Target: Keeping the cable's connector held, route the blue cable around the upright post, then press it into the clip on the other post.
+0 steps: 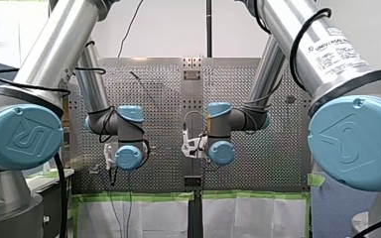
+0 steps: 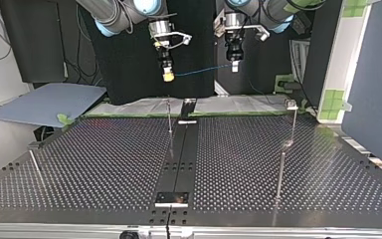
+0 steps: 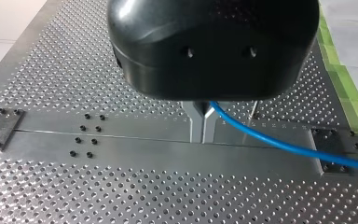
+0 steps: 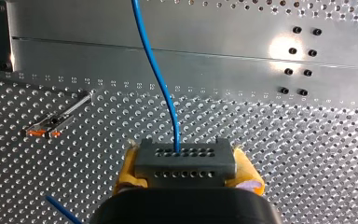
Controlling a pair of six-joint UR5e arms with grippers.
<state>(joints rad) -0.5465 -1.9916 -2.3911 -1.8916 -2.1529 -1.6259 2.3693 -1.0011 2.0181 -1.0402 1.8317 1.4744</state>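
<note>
The blue cable [image 2: 201,69] hangs high above the table between my two grippers. My right gripper [image 4: 185,164], with yellow pads [image 4: 127,169], is shut on the grey connector [image 4: 185,161], and the cable [image 4: 161,79] leaves it straight ahead. My left gripper [image 3: 203,122], black with metal fingers, is shut on the cable [image 3: 279,142] further along. In the top view my right gripper [image 2: 167,74] is at the left and my left gripper [image 2: 234,66] at the right. A thin upright post [image 2: 170,119] stands below them. A post topped with an orange-marked clip [image 4: 46,129] shows beside my right gripper.
The perforated table [image 2: 104,164] has a plain centre strip [image 2: 181,154]. A tall post with a small block on top [image 2: 292,106] stands at the top view's right, and a shorter one [image 2: 35,162] at its left. Green tape [image 3: 349,88] edges the table.
</note>
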